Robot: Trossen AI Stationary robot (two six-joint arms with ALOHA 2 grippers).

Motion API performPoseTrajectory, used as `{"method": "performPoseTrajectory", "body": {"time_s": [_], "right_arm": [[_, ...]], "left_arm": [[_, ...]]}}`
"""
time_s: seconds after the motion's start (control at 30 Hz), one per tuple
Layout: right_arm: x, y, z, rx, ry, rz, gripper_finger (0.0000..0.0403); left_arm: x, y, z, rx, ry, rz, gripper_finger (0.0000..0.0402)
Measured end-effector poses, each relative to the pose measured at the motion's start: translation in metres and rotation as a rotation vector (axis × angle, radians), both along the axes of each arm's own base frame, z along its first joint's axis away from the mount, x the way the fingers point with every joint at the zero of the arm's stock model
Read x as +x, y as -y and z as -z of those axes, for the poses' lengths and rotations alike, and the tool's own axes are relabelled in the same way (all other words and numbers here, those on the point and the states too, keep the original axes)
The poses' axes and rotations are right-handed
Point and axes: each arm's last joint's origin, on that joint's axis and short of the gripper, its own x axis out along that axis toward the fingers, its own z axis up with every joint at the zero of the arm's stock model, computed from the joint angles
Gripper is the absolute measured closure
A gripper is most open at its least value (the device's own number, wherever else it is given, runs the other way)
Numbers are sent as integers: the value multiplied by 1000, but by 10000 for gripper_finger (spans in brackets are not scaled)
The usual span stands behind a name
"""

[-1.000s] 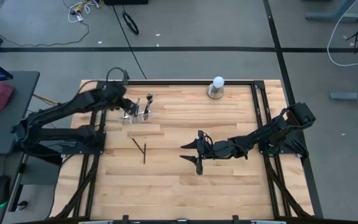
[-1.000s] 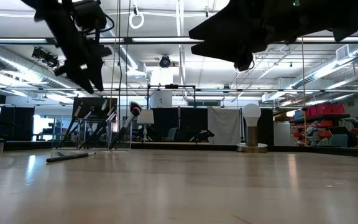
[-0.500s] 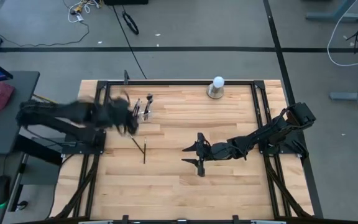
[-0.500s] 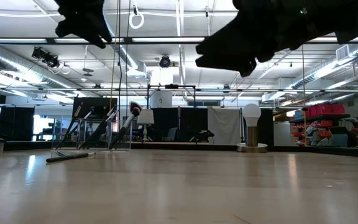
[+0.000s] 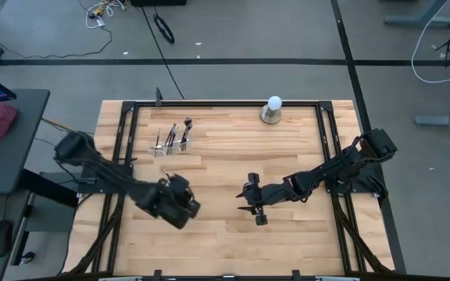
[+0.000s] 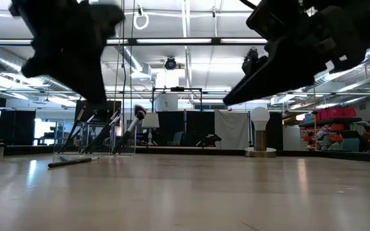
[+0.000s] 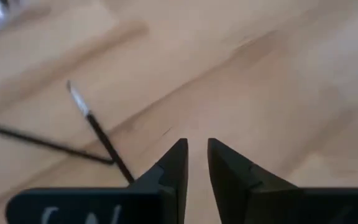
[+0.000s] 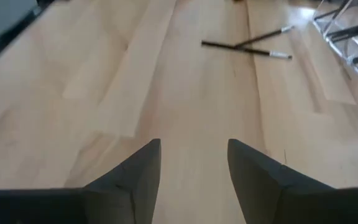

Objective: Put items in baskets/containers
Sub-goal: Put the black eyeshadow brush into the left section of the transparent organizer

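Note:
Two loose thin dark brushes (image 7: pixel 98 134) lie crossed on the wooden table, also seen in the right wrist view (image 8: pixel 247 45); in the high view my left arm hides them. My left gripper (image 7: pixel 194 152) (image 5: pixel 184 204) hovers just beside them, a narrow gap between its fingers and nothing in it. The clear holder (image 5: pixel 170 140) stands at the far left with several brushes upright in it. My right gripper (image 8: pixel 194 155) (image 5: pixel 255 211) hangs open above the table's middle, holding nothing.
A white ball on a grey round base (image 5: pixel 273 109) stands at the far edge. A black frame (image 5: pixel 326 140) rims the table. Bare wood lies along the near edge and between the two grippers.
My left gripper has swung from above the holder toward the near edge and the table's middle, sinking over the two loose brushes. My right gripper has tipped and rolled in place, sinking a little. The brushes and the holder have kept still.

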Motion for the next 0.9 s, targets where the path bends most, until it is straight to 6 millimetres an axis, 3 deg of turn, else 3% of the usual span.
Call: {"method": "performPoseTrajectory", "body": {"time_s": [0.2,0.4,0.6,0.9], "right_arm": [[-9,-3,10,-28,-45,-28,215],[-22,-4,24,-46,-89,-45,215],[-28,-2,30,-27,-98,-31,215],[-28,-4,30,-22,-83,-39,215]], "left_arm": [[10,2,36,-29,-66,-146,278],[12,3,42,89,68,-257,205],[7,-8,48,161,-4,-323,208],[12,-17,78,213,-99,-401,230]]}}
